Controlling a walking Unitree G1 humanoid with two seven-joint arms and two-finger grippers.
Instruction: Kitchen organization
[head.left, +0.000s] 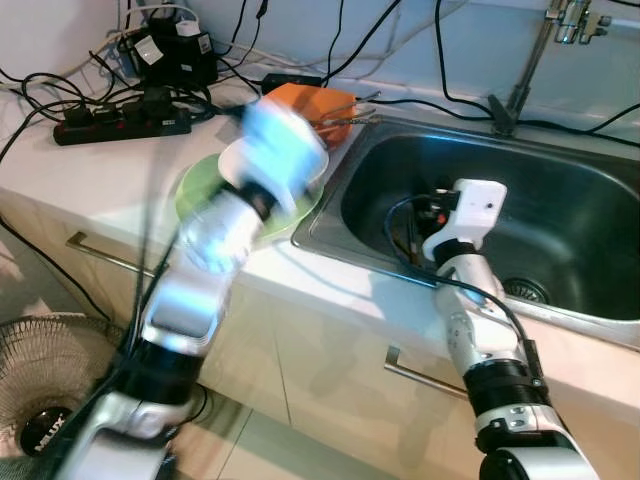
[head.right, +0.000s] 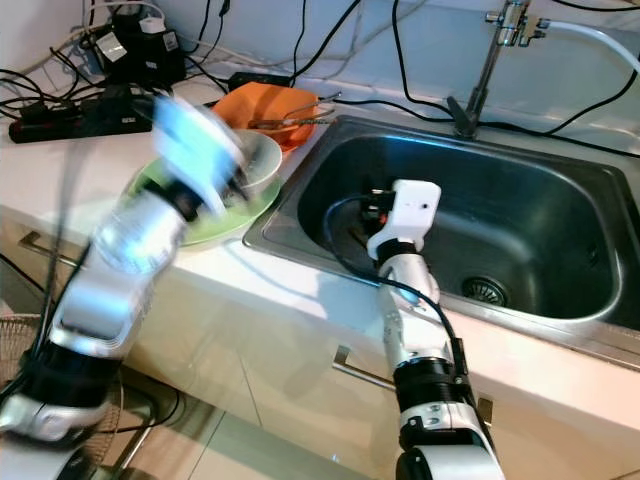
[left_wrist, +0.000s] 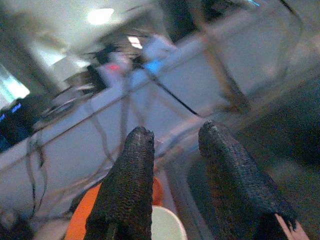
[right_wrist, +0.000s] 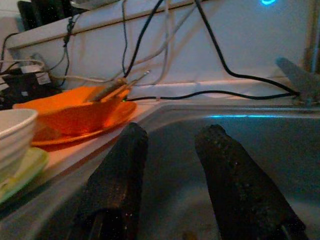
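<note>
My left arm (head.left: 215, 235) is blurred with motion, its wrist above a green plate (head.right: 215, 228) that carries a white bowl (head.right: 262, 160) on the counter left of the sink. In the left wrist view my left gripper (left_wrist: 175, 135) is open and holds nothing. Behind the plate an orange bowl (head.left: 315, 100) on an orange plate holds utensils. My right wrist (head.left: 478, 205) hangs above the steel sink (head.left: 570, 190) near its left wall. My right gripper (right_wrist: 172, 132) is open and empty, pointing toward the orange bowl (right_wrist: 75, 112).
A faucet (head.left: 520, 80) rises behind the sink, and a drain (head.left: 525, 290) sits in its floor. A black power strip (head.left: 120, 125) and tangled cables lie at the counter's back left. A floor fan (head.left: 40, 380) stands at lower left. Drawer handles (head.left: 420, 375) run below the counter edge.
</note>
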